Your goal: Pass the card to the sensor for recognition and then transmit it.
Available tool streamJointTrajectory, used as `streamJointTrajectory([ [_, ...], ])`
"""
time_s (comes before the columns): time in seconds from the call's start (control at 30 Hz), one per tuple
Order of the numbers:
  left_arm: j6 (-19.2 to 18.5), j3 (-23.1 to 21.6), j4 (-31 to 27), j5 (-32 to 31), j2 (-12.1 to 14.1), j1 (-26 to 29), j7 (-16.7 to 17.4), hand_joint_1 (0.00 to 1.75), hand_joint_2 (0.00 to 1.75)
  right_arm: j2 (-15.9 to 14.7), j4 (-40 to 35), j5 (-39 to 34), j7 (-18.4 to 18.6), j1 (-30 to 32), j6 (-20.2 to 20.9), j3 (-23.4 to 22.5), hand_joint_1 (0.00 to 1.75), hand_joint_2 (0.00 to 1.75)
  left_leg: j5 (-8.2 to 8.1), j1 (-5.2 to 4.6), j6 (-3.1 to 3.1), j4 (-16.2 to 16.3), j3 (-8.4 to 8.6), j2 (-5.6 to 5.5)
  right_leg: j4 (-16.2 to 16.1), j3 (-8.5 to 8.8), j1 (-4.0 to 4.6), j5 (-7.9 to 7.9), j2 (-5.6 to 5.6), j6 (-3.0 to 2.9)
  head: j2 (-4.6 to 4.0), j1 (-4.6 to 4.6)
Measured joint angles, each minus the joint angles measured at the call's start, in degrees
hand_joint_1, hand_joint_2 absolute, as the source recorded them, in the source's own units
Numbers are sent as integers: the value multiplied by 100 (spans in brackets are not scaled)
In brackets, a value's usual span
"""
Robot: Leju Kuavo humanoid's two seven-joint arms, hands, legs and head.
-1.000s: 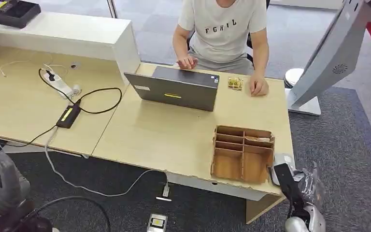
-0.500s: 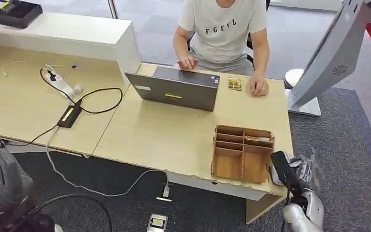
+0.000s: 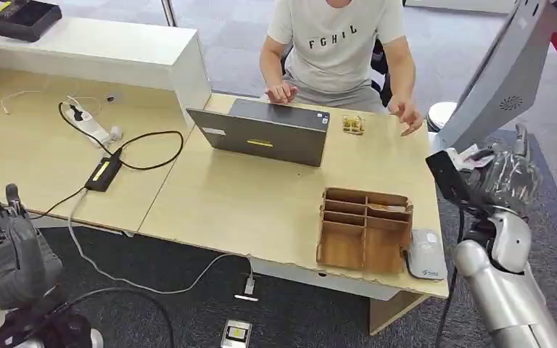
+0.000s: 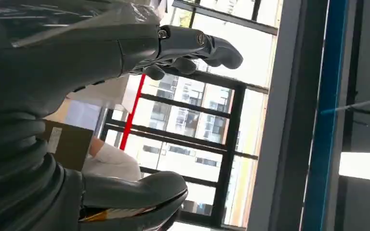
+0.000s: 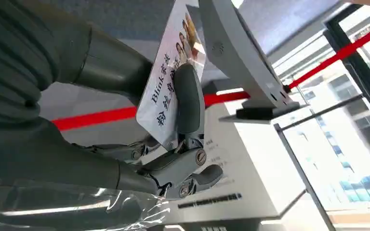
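My right hand [image 3: 504,177] is raised beside the table's right edge, above the carpet, well beyond the grey-white card sensor [image 3: 426,254] that lies on the table's front right corner. In the right wrist view the thumb [image 5: 189,101] presses a white printed card [image 5: 171,72] against the fingers [image 5: 173,168]; a white corner of the card [image 3: 470,154] peeks out in the head view. The person's hand [image 3: 409,116] hovers over the far right of the table. My left hand [image 3: 3,243] is held up at the left, fingers spread, holding nothing; its fingers [image 4: 188,45] stand apart from the thumb.
A wooden compartment organizer [image 3: 365,230] stands right next to the sensor. An open laptop [image 3: 268,134] and a small snack packet [image 3: 353,125] are in front of the seated person. A grey kiosk stand [image 3: 500,80] leans at the right. A power strip [image 3: 91,127] and cables lie at the left.
My right hand has risen with the card from the table's front right corner by the sensor to beside the right edge. The person's hand lifted off the table. My left hand shifted slightly.
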Motion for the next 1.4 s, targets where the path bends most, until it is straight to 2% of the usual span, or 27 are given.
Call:
streamJointTrajectory([
  [0.23, 57, -37, 155, 26, 0, -155, 0, 0, 175, 159, -236, 448, -4, -415, 312, 216, 175, 175, 1, 2, -2, -1, -9, -2, 3, 1, 1, 0, -1, 0, 0, 2],
  [0.47, 127, -70, 199, 24, 0, -190, 0, 0, 175, 573, -8, 609, -164, -859, 356, 505, 175, 175, 2, 3, -2, -1, -10, -1, 5, -6, 2, 0, -1, -1, 0, 2],
  [0.7, 29, -76, 225, -46, -44, -174, 0, 0, 175, 1073, 634, 721, -258, -1261, 317, 809, 175, 175, 2, 3, -2, -1, -15, -4, 6, -9, 2, -1, -3, -1, 0, 2],
  [1.07, 50, -22, 216, -94, -142, -57, 0, 0, 175, 1510, 1220, 874, -297, -1423, 323, 1034, 175, 175, 2, 3, -2, -1, -17, -6, 6, -13, 2, -1, -4, -1, 0, 2],
  [1.4, 127, 24, 146, -83, -225, 77, 0, 0, 175, 1757, 1495, 1350, 2, -1371, 557, 1250, 175, 175, 3, 3, -3, -1, -21, -7, 6, -18, 3, -1, -4, -1, 0, 2],
])
